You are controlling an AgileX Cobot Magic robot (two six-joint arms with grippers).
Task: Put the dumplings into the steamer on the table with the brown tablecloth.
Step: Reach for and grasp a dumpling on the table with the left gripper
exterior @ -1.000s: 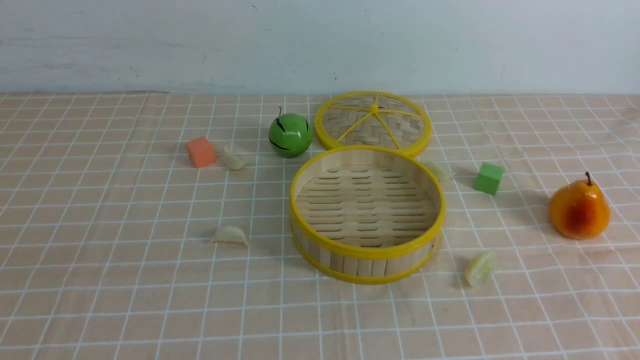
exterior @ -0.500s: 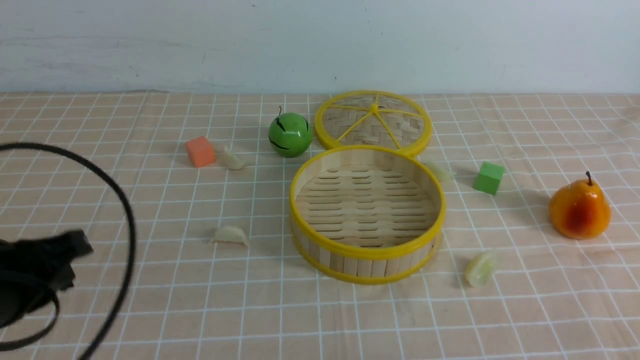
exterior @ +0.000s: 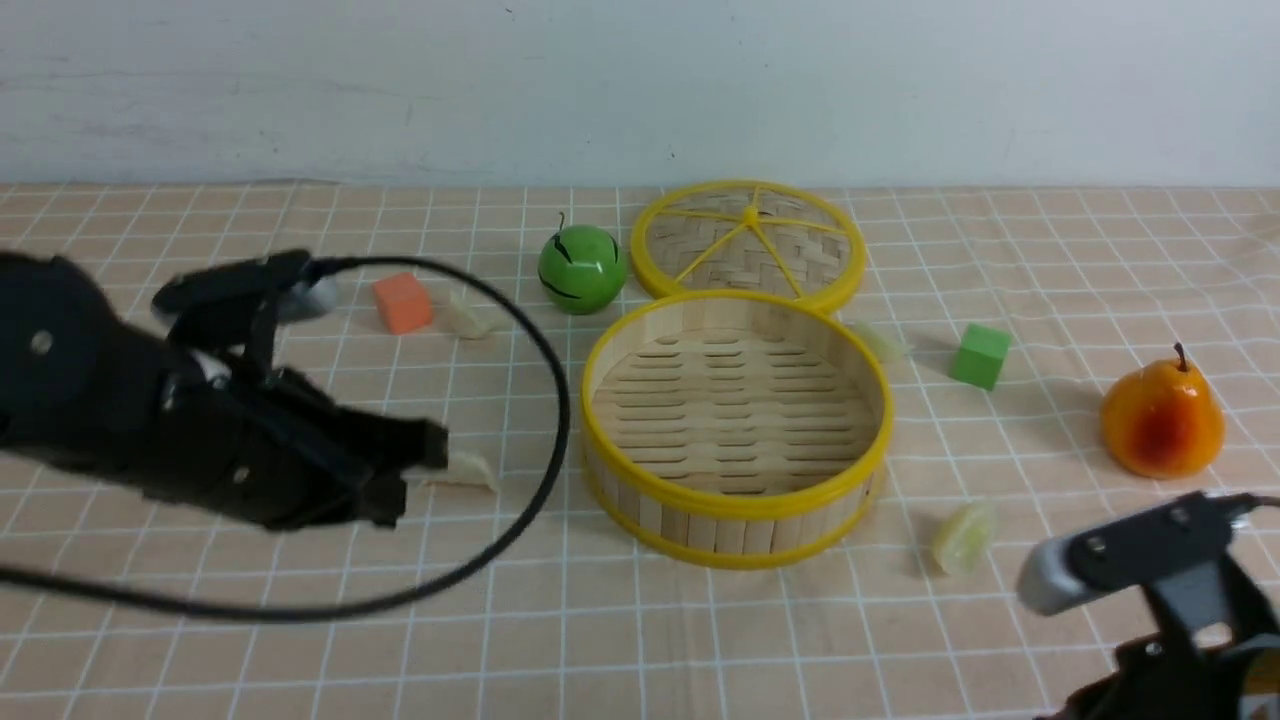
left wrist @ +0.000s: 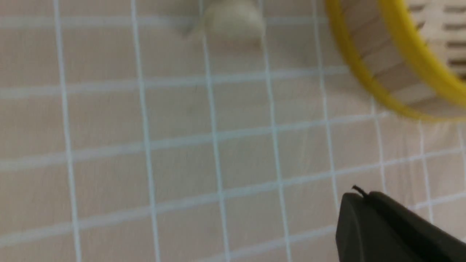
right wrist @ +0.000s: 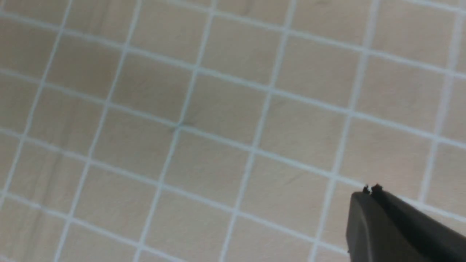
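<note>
In the front view, the steamer (exterior: pixel 735 508) stands mid-table on the brown tablecloth (exterior: pixel 250 650). It is a round bamboo basket with yellow rims and a slatted base. All four pale, crescent-shaped dumplings lie on the cloth outside it.

- The near left dumpling (exterior: pixel 468 470) has its long axis across the view and its crest up. The left gripper (exterior: pixel 412 478) is right at it, fingers apparently parted and holding nothing, though blurred.
- The far left dumpling (exterior: pixel 466 318) lies just beside an orange cube (exterior: pixel 402 303).
- The far right dumpling (exterior: pixel 880 342) sits close against the steamer's rim, slanting from far left to near right.
- The near right dumpling (exterior: pixel 962 537) slants towards the far right.

The woven lid (exterior: pixel 748 245) lies just behind the steamer, with a green striped ball (exterior: pixel 580 268) beside it. A green cube (exterior: pixel 979 355) and a pear (exterior: pixel 1160 415) stand off to the right. A black cable (exterior: pixel 548 440) loops between the left gripper and the steamer.

In the left wrist view, a blurred dumpling (left wrist: pixel 233 18) lies near the steamer's wall (left wrist: pixel 386 69). Only one dark finger (left wrist: pixel 393 233) shows.

In the right wrist view, only one finger of the right gripper (right wrist: pixel 397 229) shows, over bare cloth (right wrist: pixel 218 109), so I cannot tell how far it is open.
</note>
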